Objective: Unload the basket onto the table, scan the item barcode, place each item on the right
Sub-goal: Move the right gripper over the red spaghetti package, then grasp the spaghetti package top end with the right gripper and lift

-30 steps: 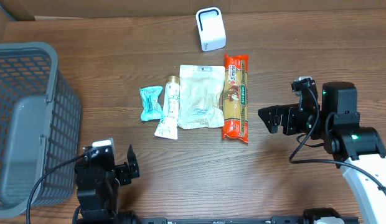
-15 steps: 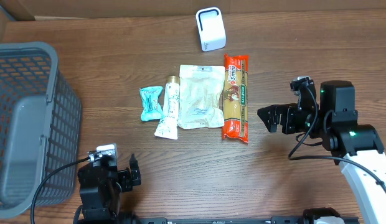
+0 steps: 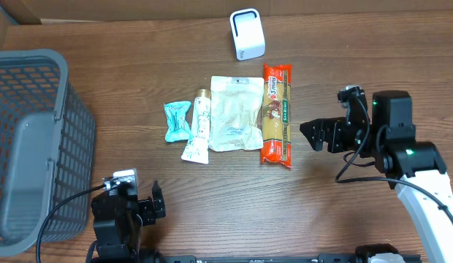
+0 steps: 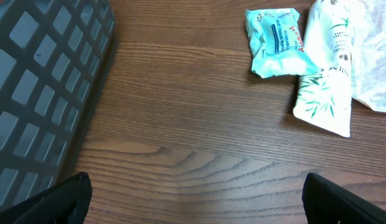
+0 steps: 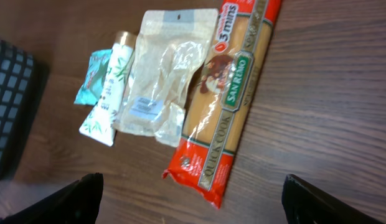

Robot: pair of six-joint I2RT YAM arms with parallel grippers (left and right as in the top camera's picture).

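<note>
A: Any change from 1 second back?

B: Right gripper (image 3: pixel 310 136) has crept slightly closer to the pasta packet (image 3: pixel 277 115). It sits just right of the packet's lower half, not touching, jaws wide apart and holding nothing. Left gripper (image 3: pixel 156 199) has dropped lower, well below and left of the pasta, fingers also spread wide with nothing between them.

A: Items?

B: 4 in a row on the table (image 3: pixel 124 88), unmoved: pasta, clear pouch (image 3: pixel 235 113) against its left edge, tube (image 3: pixel 199 131) beyond that, teal packet (image 3: pixel 177 120) furthest left. White scanner (image 3: pixel 247 33) stands beyond the pasta's top end.

A: Containers?

B: 1 grey mesh basket (image 3: pixel 36 62), far left of the pasta. All 4 items lie outside it.
</note>
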